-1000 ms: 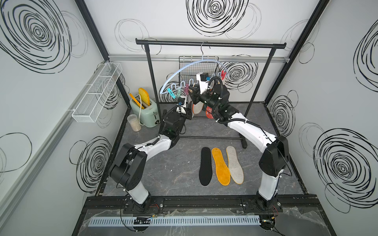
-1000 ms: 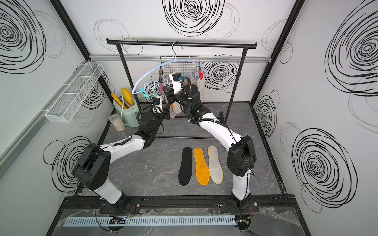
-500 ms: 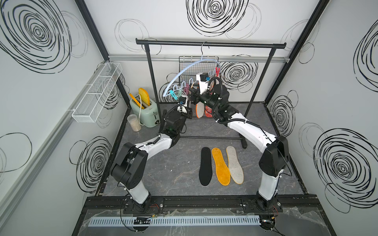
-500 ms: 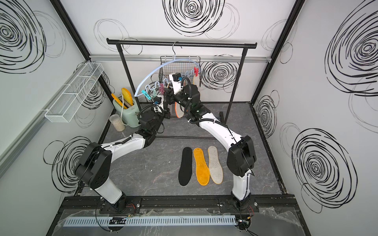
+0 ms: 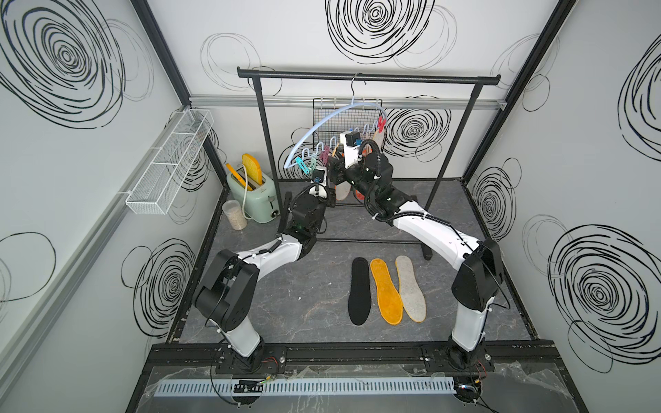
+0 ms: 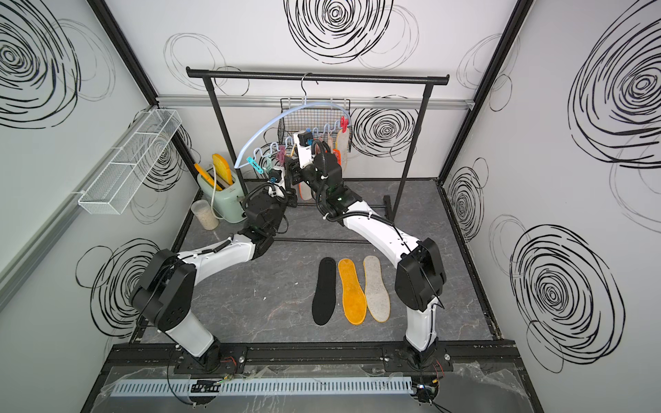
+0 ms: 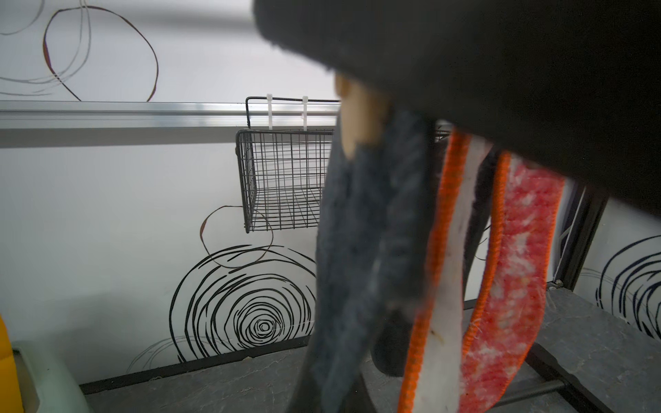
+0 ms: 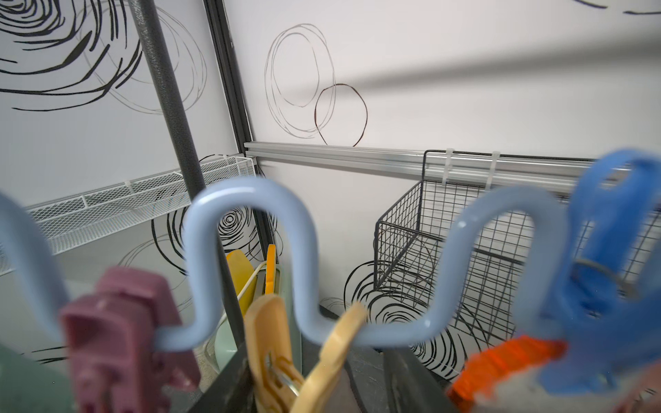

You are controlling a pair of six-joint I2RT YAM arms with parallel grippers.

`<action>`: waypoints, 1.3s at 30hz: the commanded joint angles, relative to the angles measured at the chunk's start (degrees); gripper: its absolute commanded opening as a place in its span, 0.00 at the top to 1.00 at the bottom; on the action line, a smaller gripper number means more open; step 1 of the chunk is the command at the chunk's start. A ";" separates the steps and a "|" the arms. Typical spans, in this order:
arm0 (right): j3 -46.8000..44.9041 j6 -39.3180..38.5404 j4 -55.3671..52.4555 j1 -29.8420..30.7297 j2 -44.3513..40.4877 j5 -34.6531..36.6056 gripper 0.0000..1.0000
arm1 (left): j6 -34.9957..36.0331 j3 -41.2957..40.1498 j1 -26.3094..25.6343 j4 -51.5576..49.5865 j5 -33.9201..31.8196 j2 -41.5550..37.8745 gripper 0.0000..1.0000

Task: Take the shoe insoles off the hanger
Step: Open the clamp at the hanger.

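Three shoe insoles lay side by side on the grey floor (image 5: 304, 286) in the lower middle of both top views: a black insole (image 5: 358, 291), an orange insole (image 5: 386, 290) and a grey felt insole (image 5: 410, 288). They were well apart from the hanger (image 5: 323, 123), which hung tilted from the black rack (image 5: 365, 75) in the upper middle of the frame. By that count the job looked less than half done. In the left wrist view, right of centre, a dark grey insole (image 7: 365, 250), an orange-edged insole (image 7: 447, 250) and a red-mottled insole (image 7: 515, 268) dangled close together. A pale insole (image 6: 341, 146) hung under the red peg (image 6: 343, 123) at the hanger's upper right end in a top view. The left gripper (image 5: 329, 196), just below the hanger's middle, was pressed together. A black fuzzy pad (image 7: 465, 71) filled the upper right of its wrist view, right against the lens, but whether the gripper pinched it could not be told. The right gripper (image 8: 314, 379), at the bottom of its wrist view, stood spread on either side of the yellow peg (image 8: 272, 343) on the wavy bar, and whether it touched the peg was unclear. At least four insoles remained to be unclipped and laid down.
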 commanded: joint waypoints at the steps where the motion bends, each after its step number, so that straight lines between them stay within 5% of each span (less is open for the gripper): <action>1: 1.34 0.77 0.45 0.82 -1.57 5.07 0.44 | 1.71 -0.49 -1.04 2.12 -2.74 -1.08 1.00; 13: 0.99 3.87 4.46 1.19 -3.53 7.35 0.48 | 2.78 -0.53 -2.14 2.18 -4.15 -0.73 1.00; 31: -1.07 3.99 5.94 1.02 -3.96 6.02 0.77 | 2.80 -0.71 -2.41 1.38 -5.20 -0.74 1.00; 39: -1.24 3.72 5.75 0.43 -3.77 4.32 0.79 | -0.19 -2.96 -2.24 -1.59 -6.63 -1.80 1.00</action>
